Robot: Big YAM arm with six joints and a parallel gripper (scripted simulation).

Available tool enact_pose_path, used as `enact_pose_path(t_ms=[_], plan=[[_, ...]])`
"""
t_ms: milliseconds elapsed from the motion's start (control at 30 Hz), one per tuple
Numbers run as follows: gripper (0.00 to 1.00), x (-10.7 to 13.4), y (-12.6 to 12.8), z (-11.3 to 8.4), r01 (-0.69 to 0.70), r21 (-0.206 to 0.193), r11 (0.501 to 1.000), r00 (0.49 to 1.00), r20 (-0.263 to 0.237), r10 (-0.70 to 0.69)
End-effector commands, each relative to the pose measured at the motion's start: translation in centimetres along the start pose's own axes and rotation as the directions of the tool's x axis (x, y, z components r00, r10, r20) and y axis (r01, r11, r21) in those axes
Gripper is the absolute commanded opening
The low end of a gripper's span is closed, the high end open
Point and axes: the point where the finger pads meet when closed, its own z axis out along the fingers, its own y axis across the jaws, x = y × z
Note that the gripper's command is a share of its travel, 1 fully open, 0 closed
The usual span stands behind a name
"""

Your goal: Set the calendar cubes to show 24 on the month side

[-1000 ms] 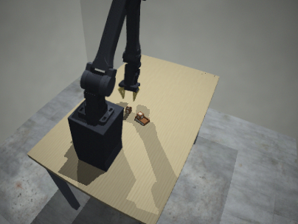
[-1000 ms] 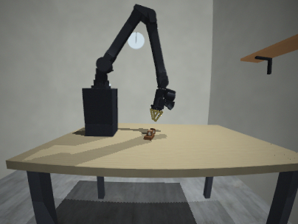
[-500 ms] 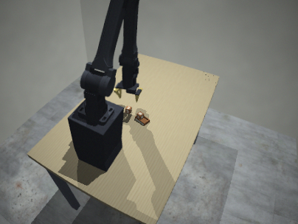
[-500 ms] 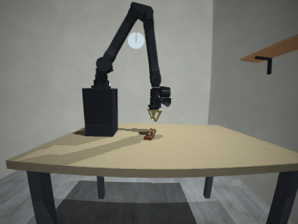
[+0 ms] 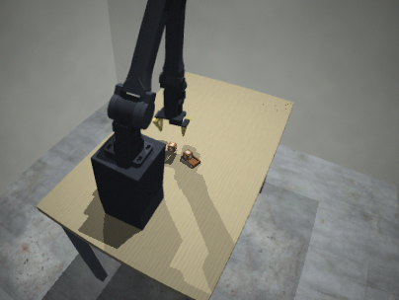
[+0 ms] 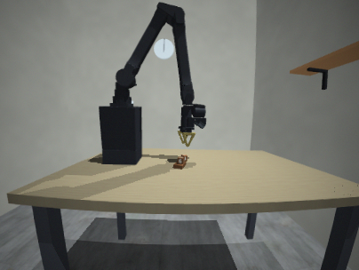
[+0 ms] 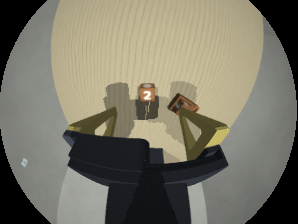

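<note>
Pincer (image 7: 148, 131) low in the wrist frame, its olive fingers spread wide, nothing between them. Just beyond, mid-frame, the small brown cube showing a 2 (image 7: 147, 95) stands alone on the pale wooden desk (image 7: 153, 36). Right of it, the tilted brown calendar tray (image 7: 184, 104). Open desk stretches beyond to the far edge.
</note>
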Motion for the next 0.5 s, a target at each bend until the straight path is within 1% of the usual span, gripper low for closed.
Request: enact_pose_path(t_ms=[0, 67, 133, 200, 233, 367, 467], plan=[[1.00, -0.47, 0.11, -0.29, 0.040, 0.000, 0.999, 0.999, 0.018, -0.040], [1.00, -0.46, 0.14, -0.39, 0.088, 0.001, 0.996, 0.996, 0.019, -0.088], [1.00, -0.45, 0.19, -0.55, 0.168, 0.003, 0.986, 0.986, 0.020, -0.168], [1.00, -0.51, 0.26, -0.75, 0.263, 0.004, 0.965, 0.964, 0.024, -0.263], [1.00, -0.53, 0.27, -0.79, 0.278, 0.005, 0.960, 0.960, 0.024, -0.279], [1.00, -0.59, 0.21, -0.96, 0.398, 0.007, 0.917, 0.917, 0.026, -0.398], [1.00, -0.59, 0.20, -0.96, 0.407, 0.008, 0.914, 0.913, 0.026, -0.407]])
